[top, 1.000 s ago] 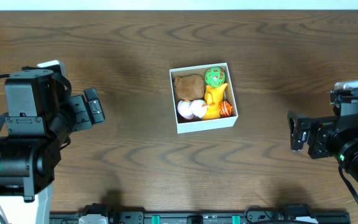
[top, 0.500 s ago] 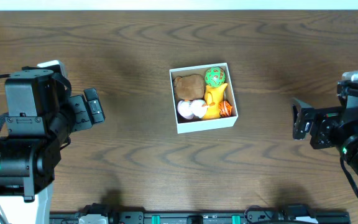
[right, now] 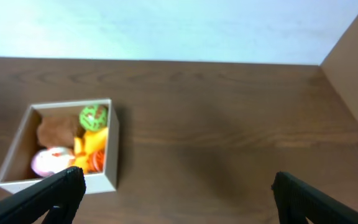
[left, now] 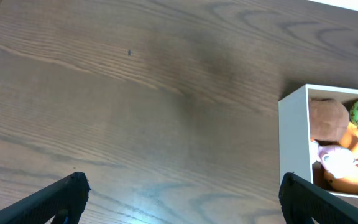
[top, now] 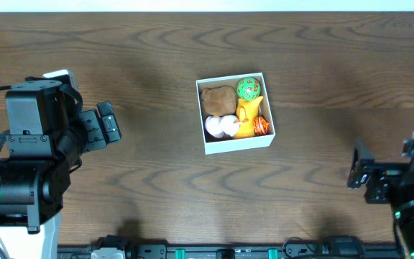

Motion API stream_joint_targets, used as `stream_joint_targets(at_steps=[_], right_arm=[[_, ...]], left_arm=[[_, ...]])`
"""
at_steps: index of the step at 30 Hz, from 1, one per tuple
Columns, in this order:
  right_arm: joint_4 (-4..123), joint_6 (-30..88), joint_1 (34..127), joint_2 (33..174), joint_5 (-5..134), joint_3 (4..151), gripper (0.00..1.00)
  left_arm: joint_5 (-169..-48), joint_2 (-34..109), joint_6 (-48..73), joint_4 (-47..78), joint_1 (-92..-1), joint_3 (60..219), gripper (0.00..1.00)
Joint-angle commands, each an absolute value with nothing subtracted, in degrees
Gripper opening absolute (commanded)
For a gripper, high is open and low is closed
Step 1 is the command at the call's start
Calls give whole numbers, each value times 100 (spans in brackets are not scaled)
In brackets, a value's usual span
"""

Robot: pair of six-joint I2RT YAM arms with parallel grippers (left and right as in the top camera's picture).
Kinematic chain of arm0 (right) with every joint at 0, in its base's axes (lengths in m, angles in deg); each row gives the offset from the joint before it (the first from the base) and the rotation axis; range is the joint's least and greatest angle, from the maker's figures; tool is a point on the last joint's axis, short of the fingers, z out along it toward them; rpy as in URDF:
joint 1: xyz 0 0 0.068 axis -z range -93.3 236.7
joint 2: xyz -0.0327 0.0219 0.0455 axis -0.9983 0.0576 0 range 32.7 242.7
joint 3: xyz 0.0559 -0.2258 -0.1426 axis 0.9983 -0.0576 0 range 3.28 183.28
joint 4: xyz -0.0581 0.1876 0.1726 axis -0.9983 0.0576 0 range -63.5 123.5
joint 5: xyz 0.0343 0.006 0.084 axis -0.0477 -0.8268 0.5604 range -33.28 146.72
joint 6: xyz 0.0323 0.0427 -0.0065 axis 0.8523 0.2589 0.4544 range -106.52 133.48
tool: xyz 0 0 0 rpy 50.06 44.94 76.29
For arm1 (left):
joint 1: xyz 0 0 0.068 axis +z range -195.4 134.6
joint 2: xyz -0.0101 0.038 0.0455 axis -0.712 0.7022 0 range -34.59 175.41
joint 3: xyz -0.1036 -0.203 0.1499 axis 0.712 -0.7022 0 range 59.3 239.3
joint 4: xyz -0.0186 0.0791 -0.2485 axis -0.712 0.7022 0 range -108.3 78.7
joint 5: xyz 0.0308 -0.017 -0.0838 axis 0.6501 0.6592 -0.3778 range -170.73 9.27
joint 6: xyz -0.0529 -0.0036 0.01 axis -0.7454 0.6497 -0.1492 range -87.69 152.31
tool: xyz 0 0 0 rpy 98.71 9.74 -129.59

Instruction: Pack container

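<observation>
Dark wood-grain table [top: 157, 187] from edge to edge, with a pale strip of wall [right: 166, 25] at the far side. Near the middle, a little toward the far edge: the container [top: 239, 145], upright and open at the top. Holds 5 small toys packed tight: brown plush [top: 218, 99], green ball [top: 249, 88], yellow figure [top: 249, 109], pink-and-white piece [top: 221, 127], orange piece [top: 262, 126]. Seems full, and no loose toy visible on the wood, so probably nothing left to pack.

On the left, well apart from the container: the left gripper [top: 109, 122], fingers spread wide, holding nothing. Parked there most likely to keep the way free. Low on the right, also well apart from the container: the right gripper [top: 356, 171], equally wide and empty. Looks like a retreat after a last placing, judging by the full container.

Against 1 second ago: the right gripper now nearer the front edge and further to the right, in 2 steps; the left gripper, the container and the 5 toys in the same places.
</observation>
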State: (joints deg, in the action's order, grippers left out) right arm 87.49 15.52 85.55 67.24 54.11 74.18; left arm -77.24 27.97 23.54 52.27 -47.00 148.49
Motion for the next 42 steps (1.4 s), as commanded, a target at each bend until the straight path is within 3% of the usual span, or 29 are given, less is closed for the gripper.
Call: stream_joint_targets(at_steps=[1, 20, 42], right_arm=[[8432, 1465, 8680, 6305, 5306, 6519, 99], [7173, 1605, 8953, 4589, 5332, 3505, 99], [6633, 1664, 8975, 3295, 5330, 1833, 99]], left_arm=[[-7639, 2793, 2386, 5242, -4670, 14910, 98], [-7639, 2793, 2386, 5242, -4670, 14910, 98], [-7639, 2793, 2386, 5242, -4670, 14910, 98]])
